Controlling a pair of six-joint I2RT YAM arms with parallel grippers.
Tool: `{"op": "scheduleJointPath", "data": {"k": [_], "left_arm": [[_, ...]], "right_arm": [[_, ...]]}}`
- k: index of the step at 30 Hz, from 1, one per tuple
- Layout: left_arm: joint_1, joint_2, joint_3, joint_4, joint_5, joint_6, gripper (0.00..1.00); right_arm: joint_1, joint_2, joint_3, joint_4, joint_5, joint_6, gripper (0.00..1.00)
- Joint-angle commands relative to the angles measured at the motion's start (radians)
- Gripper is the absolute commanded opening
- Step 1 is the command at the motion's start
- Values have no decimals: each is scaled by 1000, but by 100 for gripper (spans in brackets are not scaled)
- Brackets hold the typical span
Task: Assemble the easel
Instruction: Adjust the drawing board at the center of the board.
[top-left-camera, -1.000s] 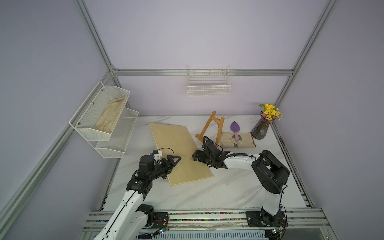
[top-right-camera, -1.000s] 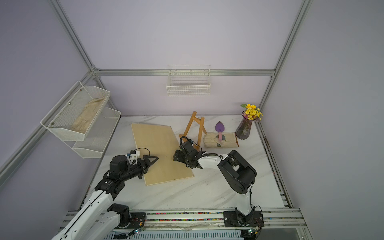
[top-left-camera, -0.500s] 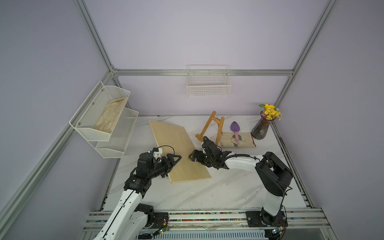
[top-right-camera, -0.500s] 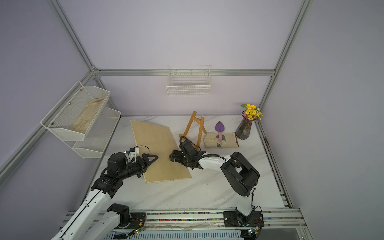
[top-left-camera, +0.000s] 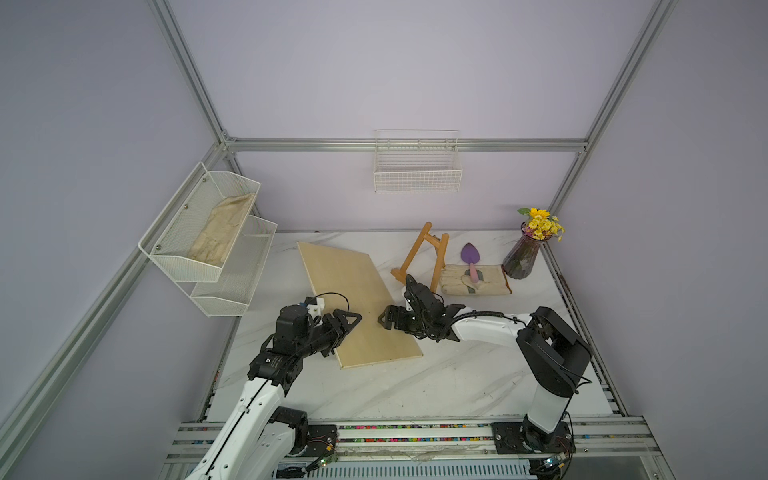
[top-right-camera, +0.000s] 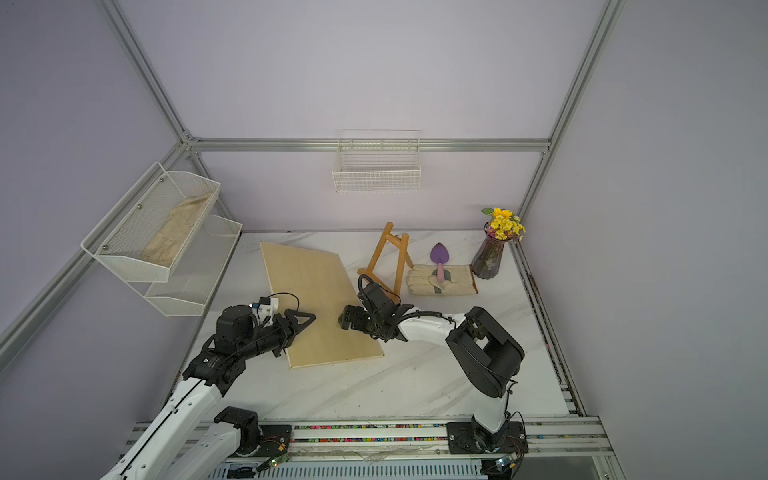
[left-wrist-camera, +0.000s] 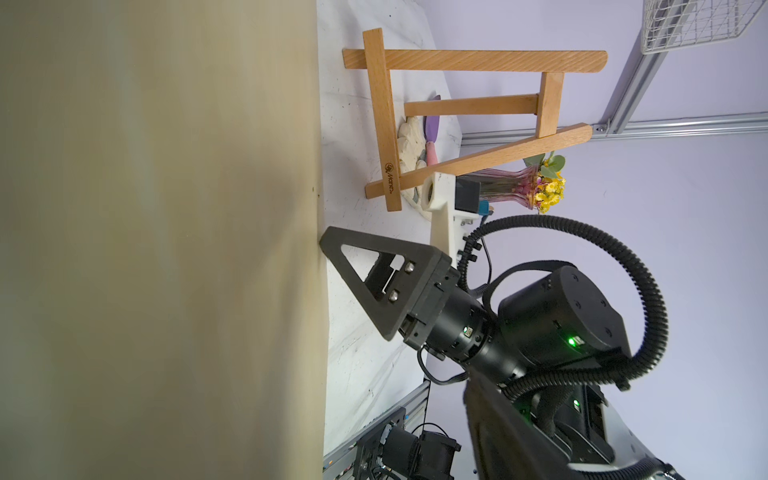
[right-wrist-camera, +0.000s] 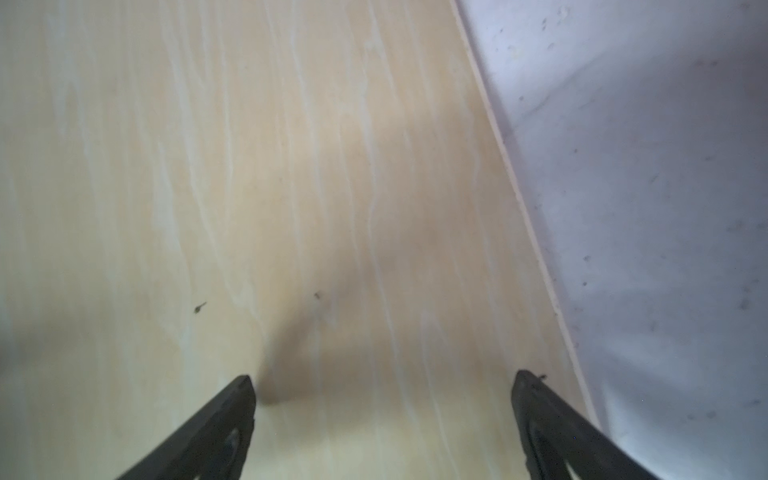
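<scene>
The easel (top-left-camera: 439, 262) stands upright at about 1 o'clock on the marble bench (top-left-camera: 415, 386), taking the back wall as 12, and neither arm touches it. Its 2 slanted legs, crossbars and wide ledge bar show plainly in the left wrist view (left-wrist-camera: 457, 104).

A large pale wooden board (top-left-camera: 353, 299) lies from 11 o'clock toward the centre of the bench. The right claw (top-left-camera: 386, 320) hangs low over the board's 3 o'clock long edge with its jaws spread wide and nothing between them. The right wrist view (right-wrist-camera: 382, 386) shows 1 fingertip over the board's face and the other at its rim. The easel is just at 1 o'clock of this claw.

The left claw (top-left-camera: 348, 321) sits at the board's 9 o'clock edge, with 1 finger over the wood. It does not grip the board.

At 3 o'clock of the easel lies a pale work glove (top-left-camera: 486, 284) with a purple trowel (top-left-camera: 470, 254) on it. Beside them is a vase (top-left-camera: 519, 264) of yellow flowers.
</scene>
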Motion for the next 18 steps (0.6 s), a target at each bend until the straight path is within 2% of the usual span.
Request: {"op": "scheduleJointPath", "data": {"k": [1, 9, 11, 14, 18], "left_arm": [[-20, 2, 54, 129, 38, 17, 69], [-20, 39, 23, 131, 30, 36, 68], [-20, 47, 20, 131, 33, 39, 67], [-20, 52, 14, 131, 35, 43, 68], [-19, 37, 5, 121, 36, 44, 69]], "right_arm": [[40, -32, -20, -58, -71, -54, 97], [66, -85, -51, -29, -68, -239, 97], [68, -79, -56, -6, -100, -259, 97], [68, -30, -48, -25, -125, -237, 97], [59, -2, -55, -33, -87, -187, 97]]}}
